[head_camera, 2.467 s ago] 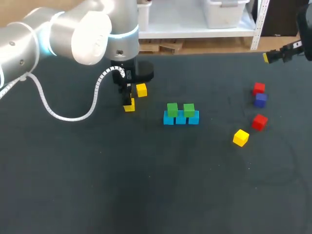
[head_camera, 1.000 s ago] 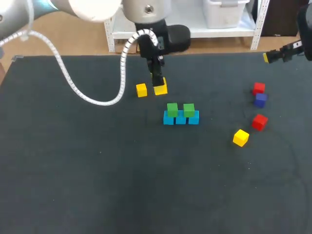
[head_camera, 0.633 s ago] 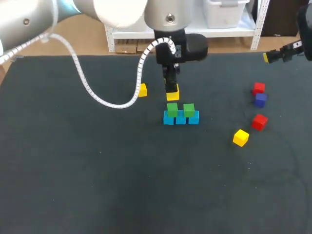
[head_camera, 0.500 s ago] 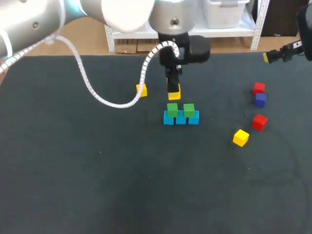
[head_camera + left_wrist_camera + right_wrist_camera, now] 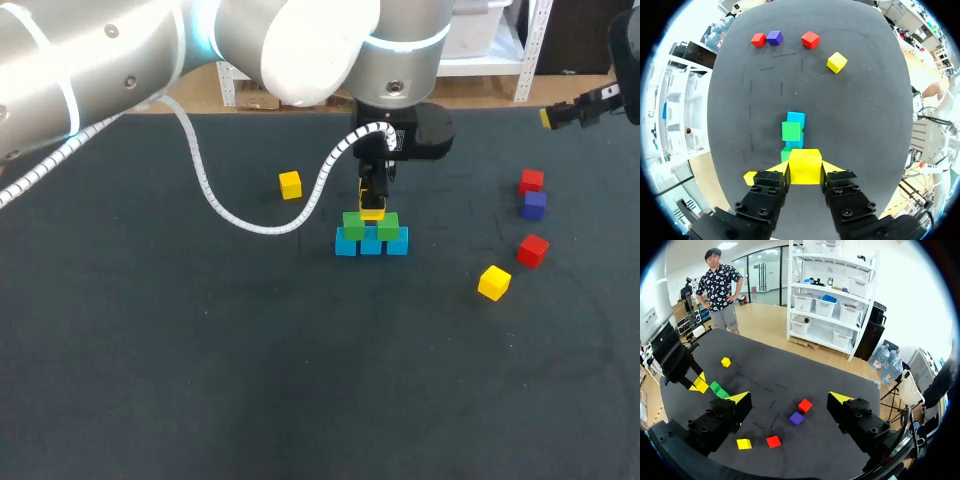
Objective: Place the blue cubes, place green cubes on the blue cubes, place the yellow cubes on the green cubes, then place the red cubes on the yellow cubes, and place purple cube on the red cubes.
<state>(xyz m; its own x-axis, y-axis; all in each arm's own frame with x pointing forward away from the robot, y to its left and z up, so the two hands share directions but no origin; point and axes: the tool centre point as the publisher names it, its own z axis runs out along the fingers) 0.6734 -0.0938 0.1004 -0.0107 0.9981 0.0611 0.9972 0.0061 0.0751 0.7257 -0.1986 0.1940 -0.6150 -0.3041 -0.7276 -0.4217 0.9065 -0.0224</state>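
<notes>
Lowest at the right of the head view, a loose yellow cube (image 5: 493, 282) is lying on the table (image 5: 200, 380), with a red cube (image 5: 532, 249) just beyond it. At mid-frame the blue cubes (image 5: 371, 243) are sitting in a row with small gaps, and the two green cubes (image 5: 353, 224) are resting on them side by side. Your left gripper (image 5: 372, 206) is hanging right over those greens, its fingers pinching a held cube (image 5: 372, 212), yellow, from two sides. That cube is not yet touching the greens.

So you are working the yellow-on-green step. I judge you are next needing to lower gently, centred on the greens, then spread the fingers and lift straight up without nudging the row.

Farther back, a purple cube (image 5: 534, 204), a second red cube (image 5: 530, 181) and a far yellow cube (image 5: 290, 184) are waiting. Your right gripper (image 5: 789, 397), at the head view's upper right, is hanging wide open, holding nothing.
</notes>
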